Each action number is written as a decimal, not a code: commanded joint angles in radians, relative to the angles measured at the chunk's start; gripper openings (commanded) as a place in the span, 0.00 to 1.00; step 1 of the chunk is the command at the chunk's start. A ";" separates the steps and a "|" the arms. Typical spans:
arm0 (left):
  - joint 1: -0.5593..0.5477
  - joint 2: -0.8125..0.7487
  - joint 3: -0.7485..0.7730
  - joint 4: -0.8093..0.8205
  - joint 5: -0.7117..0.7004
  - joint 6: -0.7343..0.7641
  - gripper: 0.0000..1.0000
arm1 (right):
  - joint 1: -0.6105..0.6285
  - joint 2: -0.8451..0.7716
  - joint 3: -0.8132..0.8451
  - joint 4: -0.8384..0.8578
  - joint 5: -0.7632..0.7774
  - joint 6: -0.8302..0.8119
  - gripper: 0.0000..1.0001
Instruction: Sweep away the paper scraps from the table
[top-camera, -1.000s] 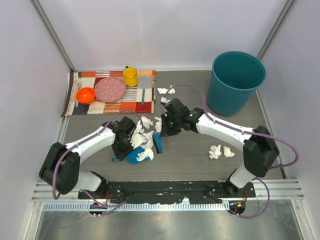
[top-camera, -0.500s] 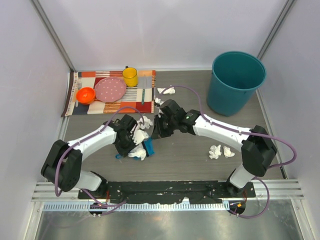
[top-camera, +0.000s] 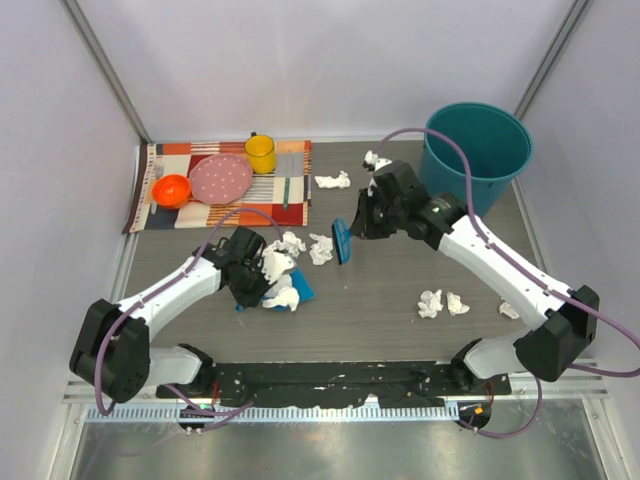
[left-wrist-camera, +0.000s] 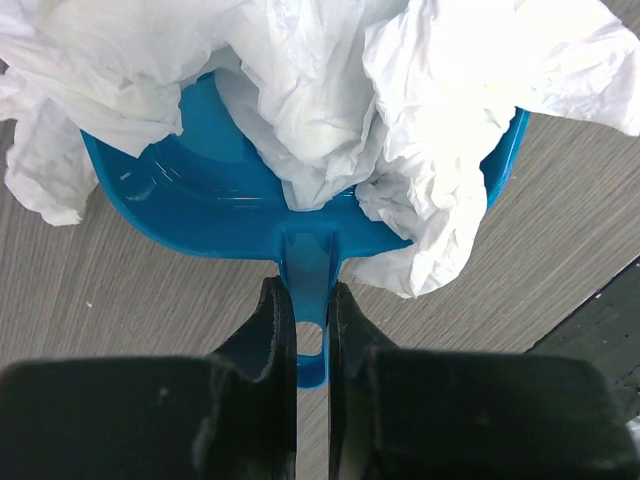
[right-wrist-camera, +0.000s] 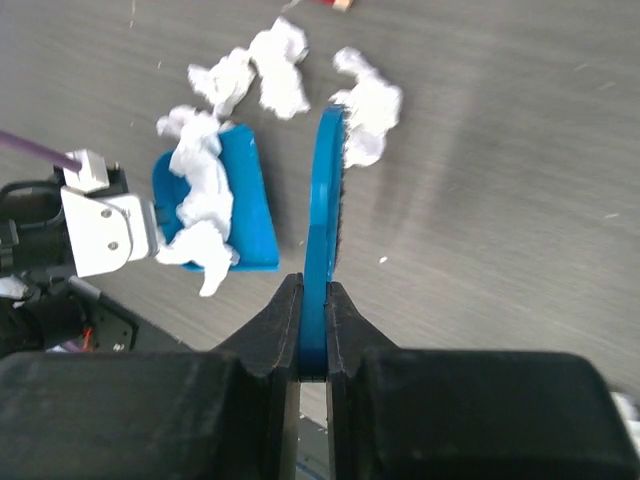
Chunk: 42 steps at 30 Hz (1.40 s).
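Nearest our bases, the left gripper (left-wrist-camera: 305, 300) has its fingers (left-wrist-camera: 272, 322) pressed onto the thin handle of one blue dustpan (left-wrist-camera: 190, 190), pinching it from both sides. The pan lies on the table (top-camera: 380, 300) straight ahead of those fingertips. Paper scraps (left-wrist-camera: 330, 90) are heaped in it and hang over its rim on either side. Off to the right of these fingers, well apart, a pair of scraps (top-camera: 430, 303) sits on bare wood, with a single one (top-camera: 508, 310) further right by the right arm. Just past the pan's far lip we count three loose scraps (right-wrist-camera: 280, 65). The right gripper (right-wrist-camera: 313, 290) has its fingers (right-wrist-camera: 285, 322) clamped on one blue brush (right-wrist-camera: 323, 200), held edge-on ahead of them. The brush tip is just beside the rightmost of those three, and we cannot tell whether it touches. Farther out, one scrap (top-camera: 333, 181) lies left of the right fingers beside the striped placemat (top-camera: 185, 215). Beyond them stands the one teal bucket (top-camera: 478, 200). That makes eight white clumps in the top view, though the heap in the pan may be more than one. The placemat carries one orange bowl (top-camera: 172, 189), one pink plate (top-camera: 221, 178) and one yellow cup (top-camera: 261, 153). Half a second ago the right fingers and brush were hard against the pan's mouth, close to the left fingers. They have since swung away toward the bucket, uncovering the far-right scrap, while the left gripper and pan have kept their place.
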 joint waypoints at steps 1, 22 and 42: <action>0.004 -0.037 0.030 -0.009 0.060 0.005 0.00 | -0.026 -0.049 0.215 -0.155 0.191 -0.127 0.01; 0.006 -0.080 0.064 -0.020 0.114 -0.007 0.00 | -0.458 0.238 0.809 -0.121 0.566 -0.526 0.01; 0.004 -0.111 0.087 -0.047 0.107 -0.003 0.00 | -0.624 0.371 0.635 -0.191 -0.054 -0.339 0.01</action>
